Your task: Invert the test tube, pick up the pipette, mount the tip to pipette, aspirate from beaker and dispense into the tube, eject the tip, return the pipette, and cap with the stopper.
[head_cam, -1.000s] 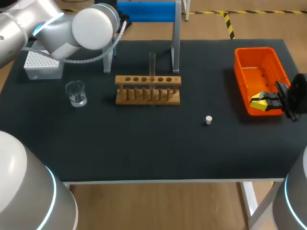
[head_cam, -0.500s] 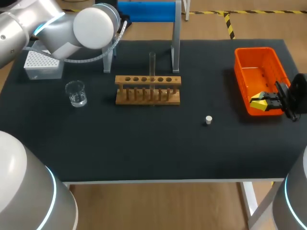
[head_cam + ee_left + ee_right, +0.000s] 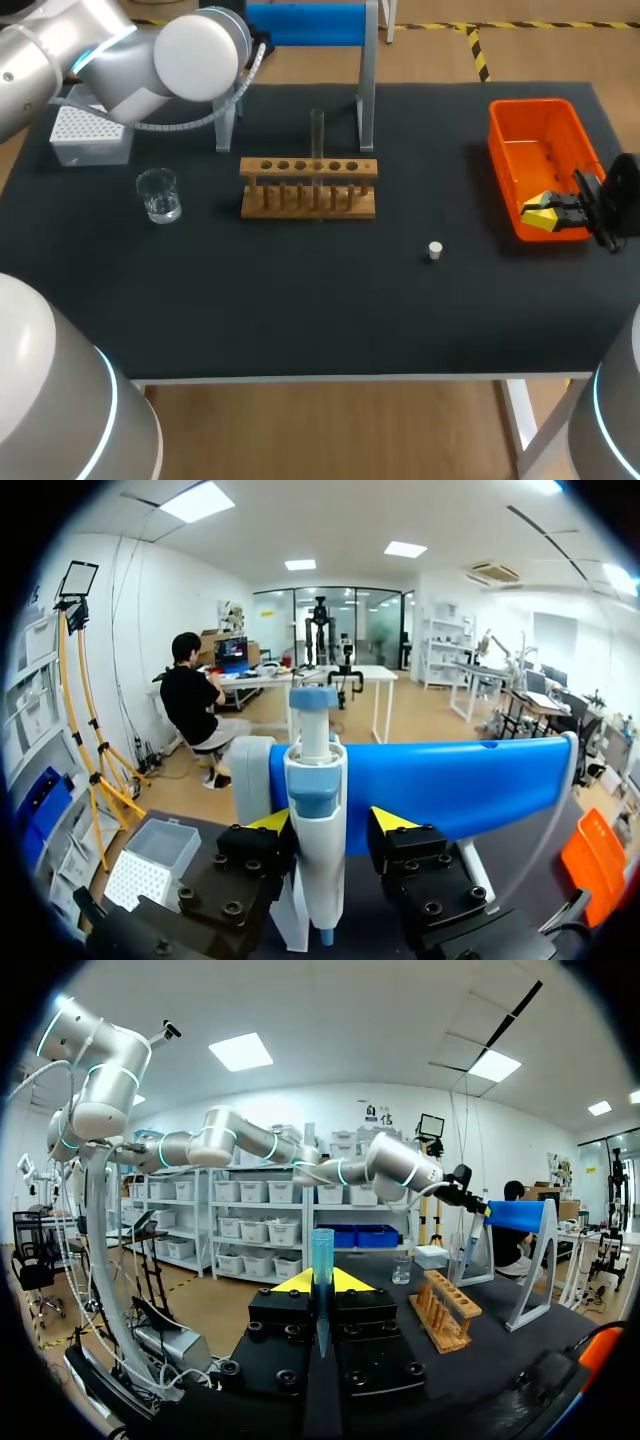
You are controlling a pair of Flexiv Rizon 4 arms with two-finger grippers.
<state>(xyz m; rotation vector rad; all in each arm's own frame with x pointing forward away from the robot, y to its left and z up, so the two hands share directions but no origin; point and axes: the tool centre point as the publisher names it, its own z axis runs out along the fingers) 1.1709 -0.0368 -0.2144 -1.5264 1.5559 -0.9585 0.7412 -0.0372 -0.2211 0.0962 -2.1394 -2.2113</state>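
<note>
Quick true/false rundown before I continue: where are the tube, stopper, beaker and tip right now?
1. The test tube stands upright in the wooden rack. True.
2. The stopper caps the test tube. False: it lies on the table, between the rack and the orange bin.
3. The right gripper has its fingers clamped on a blue pipette tip. True.
4. The beaker sits in the orange bin. False: it stands on the table, left of the rack.

Right gripper (image 3: 548, 212) over bin (image 3: 520, 120). Ahead of it open table (image 3: 300, 300), only stopper (image 3: 434, 250) low in path. Rack (image 3: 308, 190) with upright tube (image 3: 317, 135) stands beyond.
</note>
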